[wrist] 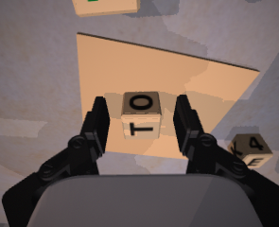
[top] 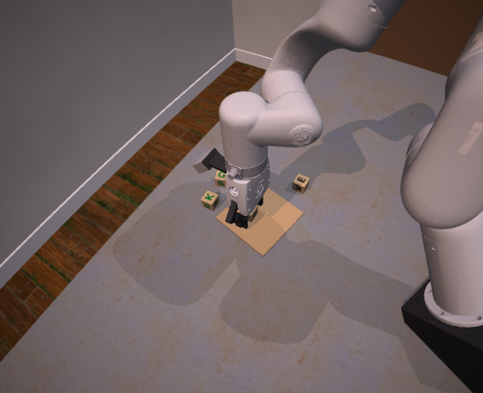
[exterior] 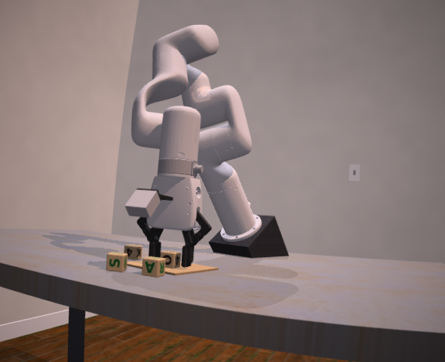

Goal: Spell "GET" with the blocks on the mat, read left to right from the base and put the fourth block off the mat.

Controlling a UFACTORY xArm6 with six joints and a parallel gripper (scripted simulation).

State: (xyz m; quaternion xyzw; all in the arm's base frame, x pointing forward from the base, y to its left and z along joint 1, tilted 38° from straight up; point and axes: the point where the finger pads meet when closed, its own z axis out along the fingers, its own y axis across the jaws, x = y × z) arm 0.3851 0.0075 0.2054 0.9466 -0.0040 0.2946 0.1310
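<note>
The tan mat (top: 260, 219) lies flat on the table. The T block (wrist: 141, 114) sits on it, T on its top face and O on a side face. My gripper (wrist: 141, 107) is lowered around this block, with one finger on each side and a small gap at both. It is open. In the side view the fingertips (exterior: 170, 253) reach down beside the block (exterior: 170, 259). The E block (top: 300, 182) sits off the mat, to the right in the overhead view. The G block (top: 220, 178) and the K block (top: 209, 200) sit off the mat on the wall side.
The E block also shows at the right edge of the wrist view (wrist: 252, 150), off the mat (wrist: 167, 95). Another block (wrist: 106, 6) with green print lies just beyond the mat's far edge. The robot base (top: 466, 321) stands at the right.
</note>
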